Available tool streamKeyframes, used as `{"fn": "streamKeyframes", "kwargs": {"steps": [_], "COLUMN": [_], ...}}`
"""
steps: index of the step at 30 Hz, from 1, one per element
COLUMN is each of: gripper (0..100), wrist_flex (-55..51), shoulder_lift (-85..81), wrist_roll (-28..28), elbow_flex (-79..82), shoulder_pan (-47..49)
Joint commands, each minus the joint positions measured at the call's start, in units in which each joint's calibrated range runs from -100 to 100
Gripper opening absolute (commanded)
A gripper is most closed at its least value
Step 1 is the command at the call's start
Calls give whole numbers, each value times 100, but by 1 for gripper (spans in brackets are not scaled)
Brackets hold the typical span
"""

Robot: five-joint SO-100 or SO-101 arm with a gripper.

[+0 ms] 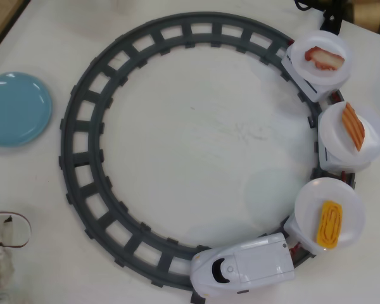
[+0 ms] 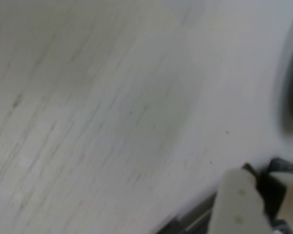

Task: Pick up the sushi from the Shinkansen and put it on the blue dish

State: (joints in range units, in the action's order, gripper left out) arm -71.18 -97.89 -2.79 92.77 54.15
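in the overhead view a dark grey plastic ring of toy railway track lies on a white table. the white plastic bullet train with a rounded nose and black windows sits on the track at the bottom of the ring, nose pointing left. behind it, up the right side of the ring, come three cars, each topped by a round white plate. the nearest plate carries the small yellow-orange oblong egg sushi with wavy lines on top, lying roughly upright in the picture and a little below the plate's middle. the middle plate holds an orange-and-white striped piece, and the farthest plate holds a red-and-white piece.

the round light-blue glossy dish rests on the table at the left edge, outside the ring and well apart from the train. it is bare.

white parts of the arm with a looped cable show at the lower left corner.

the wrist view is blurred: mostly pale table surface, a sliver of the blue dish at the right edge, and a pale part of the claw at the lower right. whether the claw is open or closed cannot be told, and nothing is seen in it.
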Motion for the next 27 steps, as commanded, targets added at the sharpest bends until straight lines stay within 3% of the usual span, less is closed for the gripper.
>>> {"fn": "streamKeyframes", "kwargs": {"steps": [1,27], "gripper": [3,3], "wrist_flex": [-156,-156], "shoulder_lift": [-12,-12], "wrist_roll": [-34,-34], "elbow_flex": [28,28], "shoulder_pan": [-1,-36]}}
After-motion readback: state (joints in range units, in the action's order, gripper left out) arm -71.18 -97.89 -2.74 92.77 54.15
